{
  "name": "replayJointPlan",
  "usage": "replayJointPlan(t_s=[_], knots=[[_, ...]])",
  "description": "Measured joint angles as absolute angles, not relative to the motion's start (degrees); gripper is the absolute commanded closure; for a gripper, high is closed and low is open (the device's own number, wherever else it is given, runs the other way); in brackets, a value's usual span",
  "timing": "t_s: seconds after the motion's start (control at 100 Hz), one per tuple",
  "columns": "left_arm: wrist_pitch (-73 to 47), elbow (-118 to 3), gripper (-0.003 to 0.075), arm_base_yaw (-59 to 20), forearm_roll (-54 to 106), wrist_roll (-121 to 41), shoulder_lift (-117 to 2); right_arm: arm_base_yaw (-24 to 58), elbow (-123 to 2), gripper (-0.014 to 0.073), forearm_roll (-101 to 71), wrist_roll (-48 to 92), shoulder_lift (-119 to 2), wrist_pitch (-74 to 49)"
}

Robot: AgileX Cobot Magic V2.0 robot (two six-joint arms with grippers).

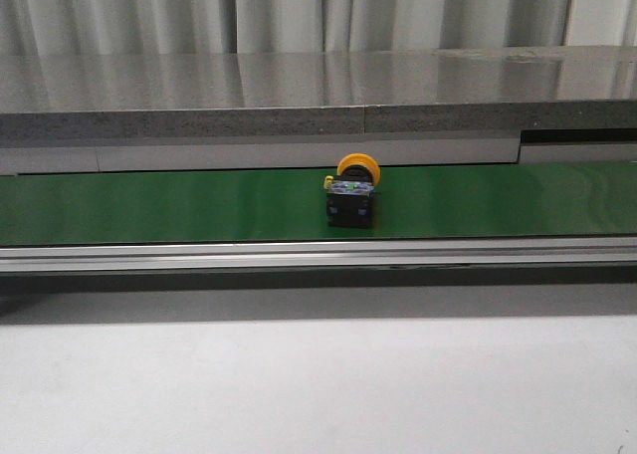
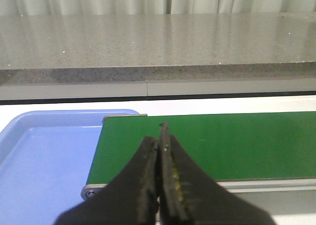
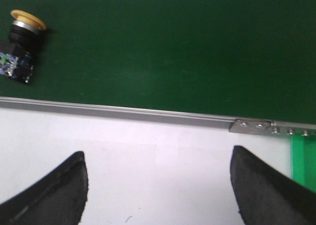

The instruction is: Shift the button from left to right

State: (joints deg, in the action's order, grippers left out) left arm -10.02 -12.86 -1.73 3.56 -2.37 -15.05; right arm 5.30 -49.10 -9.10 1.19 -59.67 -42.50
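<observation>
Front view: button (image 1: 351, 191) sits on the green conveyor belt (image 1: 149, 205), roughly mid-frame, lying tipped so the round yellow-orange mushroom cap faces up and away toward the grey countertop (image 1: 299, 81) behind. Body is a black block with small green/blue marks and a yellow dot on its top face. Neither arm shows in this view.

Right wrist view: same button (image 3: 19, 47) at the belt's (image 3: 163, 47) far corner of the frame, cap yellow with a silver collar under it, then a black neck, then the black body with blue/green marks. It lies on its side on the belt, well apart from the right gripper (image 3: 158, 185), whose fingers are spread wide over the white table (image 3: 148, 156), holding nothing.

Left wrist view: left gripper (image 2: 162, 185) fingers pressed together, nothing between them, above the belt's end (image 2: 222, 141). Blue tray (image 2: 44, 156) sits just beside that end. Button not visible here.
</observation>
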Motion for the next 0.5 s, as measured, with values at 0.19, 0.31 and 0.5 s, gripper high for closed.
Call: replayJointPlan(t_s=[0.19,0.31,0.5], knots=[[-10.0,-12.9,0.0741,-1.7,3.6,-2.4,-15.0,5.3,-51.2,-0.0008,-12.4,1.2,-64.5,-41.1],[-10.0,-12.9,0.0741,-1.7,3.6,-2.4,-15.0,5.3,-53.1,-0.0008,-13.5,1.2,-69.0,-40.7],[-9.9,-12.9,0.0741,-1.7,3.6,-2.4,-15.0,7.5,-55.5,-0.0008,-13.6,1.1,-75.9,-38.5]])
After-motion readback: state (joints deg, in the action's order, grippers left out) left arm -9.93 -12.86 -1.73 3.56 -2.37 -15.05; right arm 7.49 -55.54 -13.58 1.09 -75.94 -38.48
